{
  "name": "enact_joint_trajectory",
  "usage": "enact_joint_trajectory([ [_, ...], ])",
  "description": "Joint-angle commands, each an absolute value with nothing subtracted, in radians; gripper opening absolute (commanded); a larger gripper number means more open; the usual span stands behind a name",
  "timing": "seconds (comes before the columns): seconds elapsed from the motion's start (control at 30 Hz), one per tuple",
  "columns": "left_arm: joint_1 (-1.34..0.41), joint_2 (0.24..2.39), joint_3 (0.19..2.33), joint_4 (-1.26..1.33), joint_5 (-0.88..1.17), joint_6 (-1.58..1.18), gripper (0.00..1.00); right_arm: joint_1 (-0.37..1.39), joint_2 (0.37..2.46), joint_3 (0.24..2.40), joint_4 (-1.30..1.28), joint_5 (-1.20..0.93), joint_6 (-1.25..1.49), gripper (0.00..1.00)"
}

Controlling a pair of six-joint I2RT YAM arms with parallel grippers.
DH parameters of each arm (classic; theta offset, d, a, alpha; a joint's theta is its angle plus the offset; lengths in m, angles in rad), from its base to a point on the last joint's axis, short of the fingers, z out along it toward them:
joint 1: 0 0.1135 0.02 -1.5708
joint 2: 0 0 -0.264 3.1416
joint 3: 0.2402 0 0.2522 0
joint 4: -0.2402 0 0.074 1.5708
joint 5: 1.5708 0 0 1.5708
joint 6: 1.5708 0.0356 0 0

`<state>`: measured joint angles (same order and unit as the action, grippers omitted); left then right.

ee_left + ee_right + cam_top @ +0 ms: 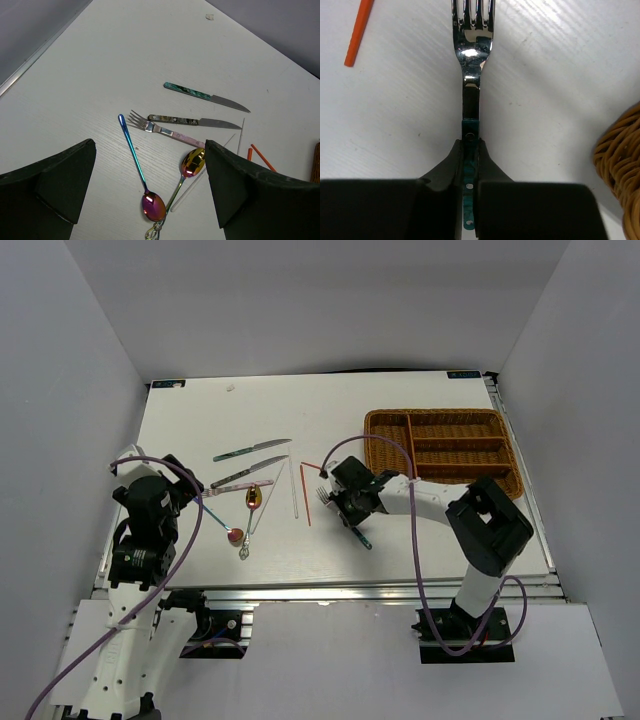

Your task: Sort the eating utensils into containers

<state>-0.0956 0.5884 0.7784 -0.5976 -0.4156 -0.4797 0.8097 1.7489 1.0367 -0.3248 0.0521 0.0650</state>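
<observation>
Right wrist view: the right gripper (pixel 470 150) is pinched tight on the green handle of a fork (pixel 471 55) lying just beside the wicker tray (pixel 620 155), likely to carry it there; the left gripper (pixel 150 170) gapes wide and empty above the spoons (pixel 153 205), well apart from the tray.

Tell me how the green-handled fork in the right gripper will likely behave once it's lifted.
The fork looks like polished metal, so it should stay stiff, not droop. The right gripper pinches its thin handle near the neck, so it may pivot or slip in the grip. It lies flat, so rolling seems unlikely.
</observation>
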Motion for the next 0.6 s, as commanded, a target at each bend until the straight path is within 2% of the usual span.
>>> enact_joint_trajectory([
  [0.0, -0.098, 0.591, 0.775, -0.586, -0.405, -0.479, 0.98, 0.83, 1.682, 1.043, -0.365, 0.015, 0.08, 0.0],
  [0.27, -0.098, 0.604, 0.773, -0.581, -0.391, -0.474, 0.98, 0.781, 1.496, 1.167, -0.415, 0.135, 0.164, 0.0],
  [0.57, -0.1, 0.623, 0.773, -0.583, -0.388, -0.472, 0.98, 0.493, 1.607, 1.296, -0.407, 0.169, 0.233, 0.0],
])
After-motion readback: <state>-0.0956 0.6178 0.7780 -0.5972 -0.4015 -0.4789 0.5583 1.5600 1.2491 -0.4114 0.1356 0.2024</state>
